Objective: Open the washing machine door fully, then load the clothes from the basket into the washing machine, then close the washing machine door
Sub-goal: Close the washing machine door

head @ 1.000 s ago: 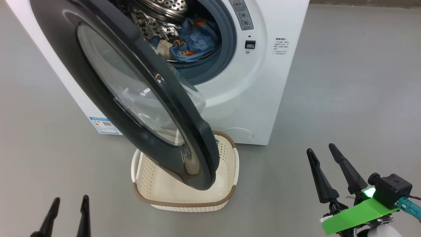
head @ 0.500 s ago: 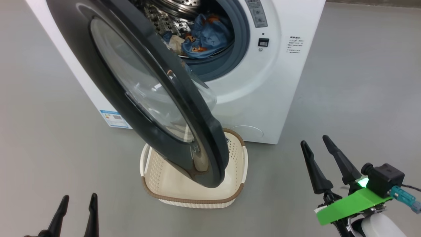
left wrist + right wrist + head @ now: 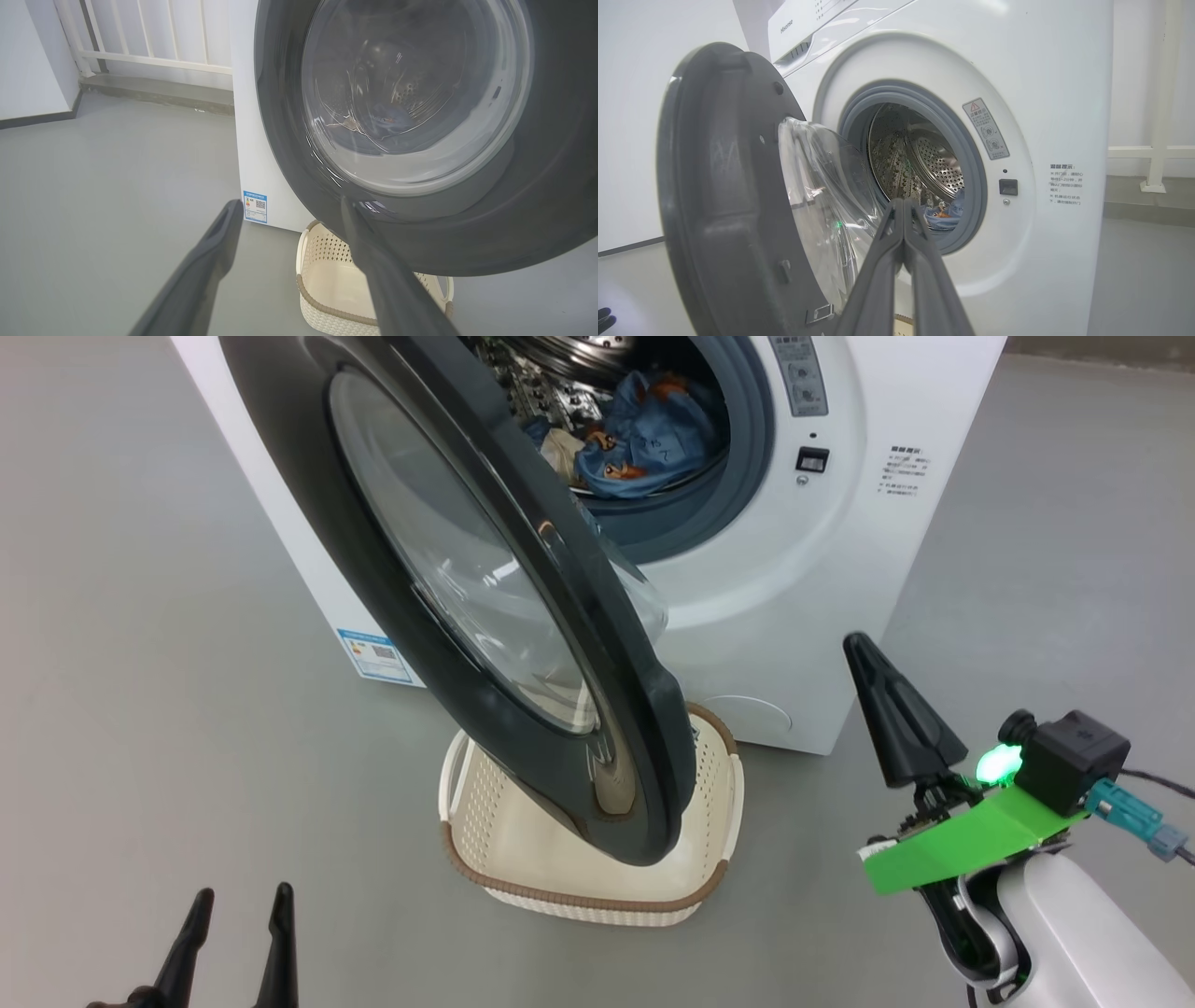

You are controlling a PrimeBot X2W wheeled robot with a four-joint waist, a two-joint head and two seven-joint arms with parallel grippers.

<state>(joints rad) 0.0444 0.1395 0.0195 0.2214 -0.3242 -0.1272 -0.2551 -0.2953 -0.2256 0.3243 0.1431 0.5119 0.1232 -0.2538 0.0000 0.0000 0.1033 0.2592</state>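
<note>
Clothes are in the drum, so door-close looks like the step in hand.
Head view, left to right: left gripper (image 3: 243, 894) at 7 o'clock, jaws spread wide, holding nothing, well clear of everything. The washing machine door (image 3: 448, 644) hangs part open through centre, its lower edge over the basket (image 3: 597, 903) at 6 o'clock; what shows of the basket holds nothing. The clothes (image 3: 644, 443) sit in the washing machine (image 3: 775, 607) at 12–1 o'clock, inside the gasket as far as I can see. Right gripper (image 3: 864, 658) at 4 o'clock, jaws pressed together on nothing, pointing at the opening. My take: push on the door's outer black rim near the free edge, away from the hinge. Follow the swing arc, check no fabric lies on the gasket, and press until the latch seats.
</note>
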